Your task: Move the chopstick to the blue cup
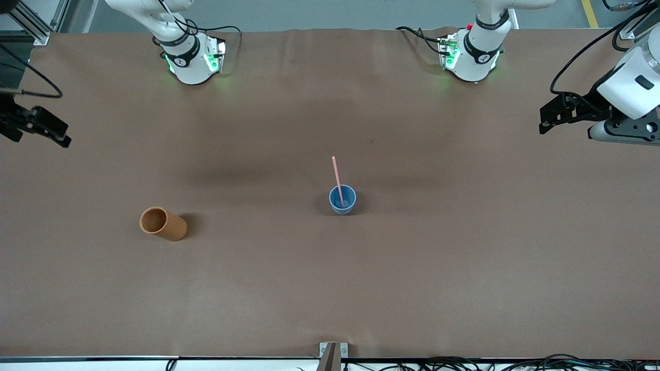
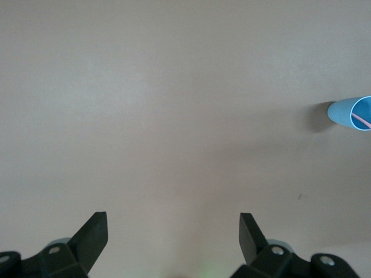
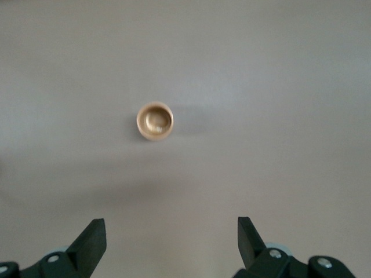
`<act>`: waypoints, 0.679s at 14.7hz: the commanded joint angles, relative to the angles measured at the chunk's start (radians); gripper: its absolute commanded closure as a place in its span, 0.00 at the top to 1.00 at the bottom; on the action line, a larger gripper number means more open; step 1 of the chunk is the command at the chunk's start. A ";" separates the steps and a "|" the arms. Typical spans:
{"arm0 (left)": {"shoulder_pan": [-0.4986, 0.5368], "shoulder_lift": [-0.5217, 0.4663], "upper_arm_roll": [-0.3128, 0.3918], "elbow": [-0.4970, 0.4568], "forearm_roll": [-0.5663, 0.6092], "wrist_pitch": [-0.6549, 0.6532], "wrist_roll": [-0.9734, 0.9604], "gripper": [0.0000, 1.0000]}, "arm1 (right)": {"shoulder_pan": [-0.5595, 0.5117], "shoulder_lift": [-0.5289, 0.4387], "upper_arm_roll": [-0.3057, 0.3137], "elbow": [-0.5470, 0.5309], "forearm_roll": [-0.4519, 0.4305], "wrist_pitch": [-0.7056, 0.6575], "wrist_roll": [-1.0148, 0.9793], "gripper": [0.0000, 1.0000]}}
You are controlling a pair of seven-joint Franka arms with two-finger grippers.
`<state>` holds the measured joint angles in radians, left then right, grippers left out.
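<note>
The blue cup (image 1: 349, 202) stands upright near the middle of the table. The light-pink chopstick (image 1: 336, 175) stands in it, its lower end inside the cup and its upper part leaning over the rim toward the robots' bases. In the left wrist view the blue cup (image 2: 343, 112) sits at the frame's edge with the chopstick (image 2: 360, 120) inside. My left gripper (image 1: 547, 119) (image 2: 174, 226) hangs open and empty over the left arm's end of the table. My right gripper (image 1: 51, 131) (image 3: 172, 229) hangs open and empty over the right arm's end, above the orange-brown cup.
An orange-brown cylindrical cup (image 1: 164, 223) (image 3: 155, 121) stands upright toward the right arm's end, slightly nearer the front camera than the blue cup. A brown cloth (image 1: 464, 268) covers the table. A small metal bracket (image 1: 333, 351) sits at the near edge.
</note>
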<state>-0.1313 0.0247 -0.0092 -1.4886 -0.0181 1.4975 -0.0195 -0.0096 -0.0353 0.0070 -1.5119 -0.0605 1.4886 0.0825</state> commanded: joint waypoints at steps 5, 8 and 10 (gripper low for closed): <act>0.004 0.007 -0.002 0.022 0.004 -0.003 0.000 1.00 | -0.007 -0.075 0.011 -0.001 0.011 -0.119 -0.082 1.00; 0.002 0.007 -0.002 0.022 0.004 -0.003 0.000 1.00 | -0.003 -0.063 0.007 0.009 0.031 -0.110 -0.082 1.00; 0.002 0.007 -0.002 0.022 0.004 -0.003 0.000 1.00 | 0.002 -0.061 -0.025 0.013 0.076 -0.110 -0.084 1.00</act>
<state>-0.1313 0.0247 -0.0091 -1.4881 -0.0181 1.4975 -0.0196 -0.0090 -0.0939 0.0090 -1.4978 -0.0248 1.3745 0.0125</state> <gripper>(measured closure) 0.000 0.000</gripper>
